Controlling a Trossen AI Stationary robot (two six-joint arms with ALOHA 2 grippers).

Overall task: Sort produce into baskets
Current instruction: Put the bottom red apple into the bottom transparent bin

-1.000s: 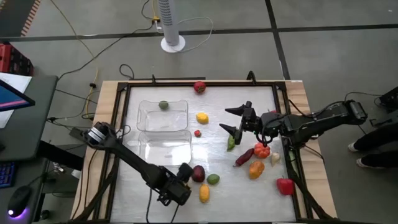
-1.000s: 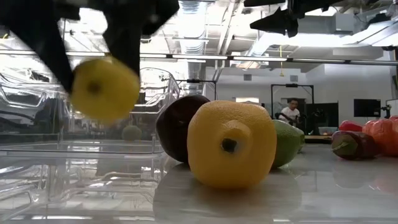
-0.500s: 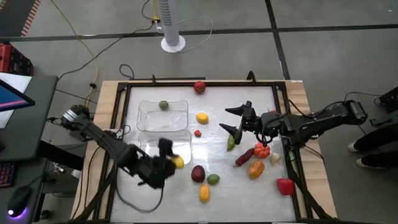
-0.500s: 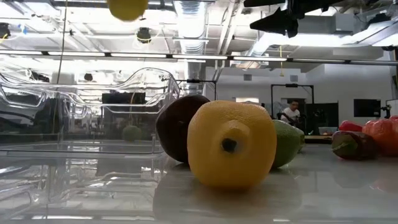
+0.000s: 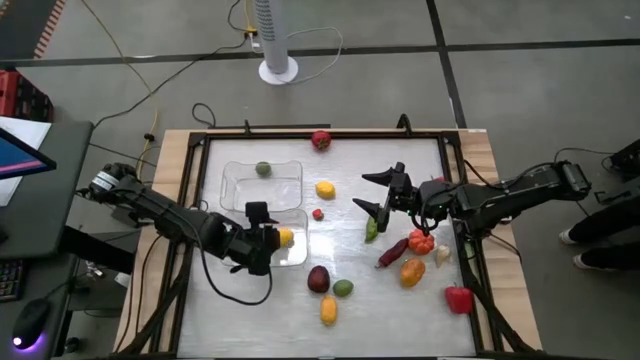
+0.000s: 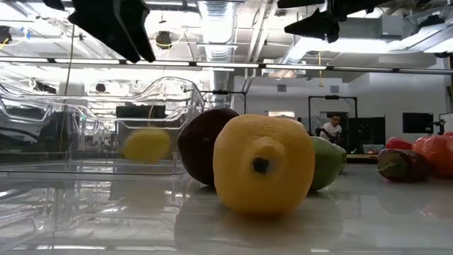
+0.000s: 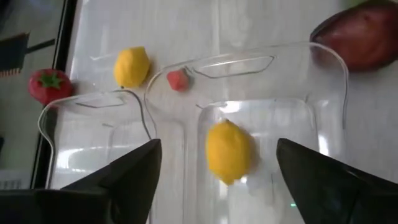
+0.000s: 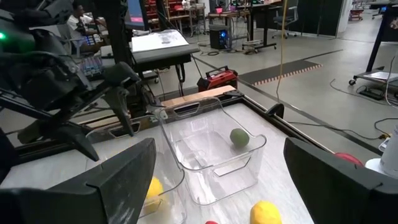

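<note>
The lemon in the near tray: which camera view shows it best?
The left wrist view: the lemon lies whole and unobstructed in the tray, between the open left gripper's fingers. The high view shows it small, partly covered by that gripper. The low view shows it blurred through the tray wall. The right wrist view shows only a part.

From overhead we are looking down at a slant on the table (image 5: 400,160). At tabletop level we are peering across, close behind a yellow fruit (image 6: 263,164). Both wrist cameras are sharing the clear baskets (image 7: 261,112).
</note>
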